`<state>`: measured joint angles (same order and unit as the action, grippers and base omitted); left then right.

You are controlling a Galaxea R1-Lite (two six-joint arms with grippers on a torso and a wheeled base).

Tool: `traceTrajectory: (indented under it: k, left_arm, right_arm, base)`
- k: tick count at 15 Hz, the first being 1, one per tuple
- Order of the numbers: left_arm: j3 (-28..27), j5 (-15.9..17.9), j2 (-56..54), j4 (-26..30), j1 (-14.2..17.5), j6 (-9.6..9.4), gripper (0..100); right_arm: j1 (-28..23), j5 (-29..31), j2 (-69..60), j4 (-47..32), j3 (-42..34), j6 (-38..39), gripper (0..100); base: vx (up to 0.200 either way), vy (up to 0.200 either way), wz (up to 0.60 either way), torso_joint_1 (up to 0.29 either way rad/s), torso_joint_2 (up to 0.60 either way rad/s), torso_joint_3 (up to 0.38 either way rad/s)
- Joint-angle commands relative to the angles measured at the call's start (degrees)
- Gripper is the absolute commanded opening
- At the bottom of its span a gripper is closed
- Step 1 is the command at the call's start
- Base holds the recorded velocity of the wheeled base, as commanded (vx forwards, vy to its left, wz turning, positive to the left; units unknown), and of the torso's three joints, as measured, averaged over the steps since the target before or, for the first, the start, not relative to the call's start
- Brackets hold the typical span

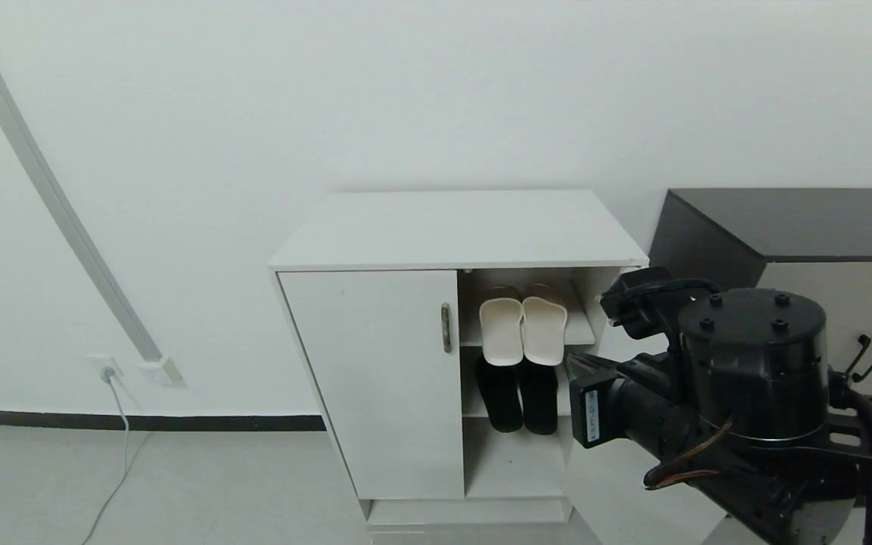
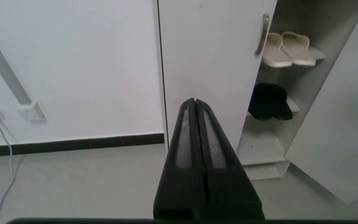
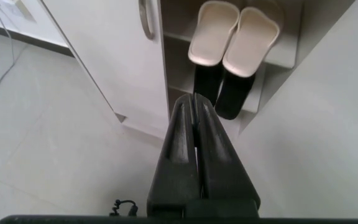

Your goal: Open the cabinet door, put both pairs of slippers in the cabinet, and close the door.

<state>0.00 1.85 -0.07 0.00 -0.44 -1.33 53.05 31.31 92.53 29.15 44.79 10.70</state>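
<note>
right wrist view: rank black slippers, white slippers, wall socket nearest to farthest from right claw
1. black slippers, lower pair, just past the right claw
2. white slippers, the pair above
3. wall socket, far off, past the shut door

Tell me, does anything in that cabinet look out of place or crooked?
Slightly. The white slippers on the upper shelf and the black slippers on the shelf below both overhang the front edges instead of sitting fully inside. That might hinder the open door from shutting. Nothing looks damaged.
</note>
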Motion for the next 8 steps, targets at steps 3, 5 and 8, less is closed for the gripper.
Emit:
traceTrajectory:
  k: [3, 5, 8]
  left_arm:
    - [0.0, 0.0, 0.1, 0.0, 0.0, 0.01, 0]
    - [0.0, 0.0, 0.1, 0.0, 0.0, 0.01, 0]
    - [0.0, 0.0, 0.1, 0.0, 0.0, 0.01, 0]
  right_arm:
    - [-0.3, -0.1, -0.3, 0.3, -0.1, 0.1, 0]
    - [-0.3, -0.1, -0.4, 1.9, -0.9, -0.2, 0]
    - [-0.3, -0.1, -0.4, 2.6, -1.4, -0.9, 0]
  base:
    - [0.000, 0.000, 0.00, 0.237, -0.55, -0.317]
    - [0.000, 0.000, 0.00, 0.200, -0.47, -0.273]
    - [0.000, 0.000, 0.00, 0.059, -0.14, -0.074]
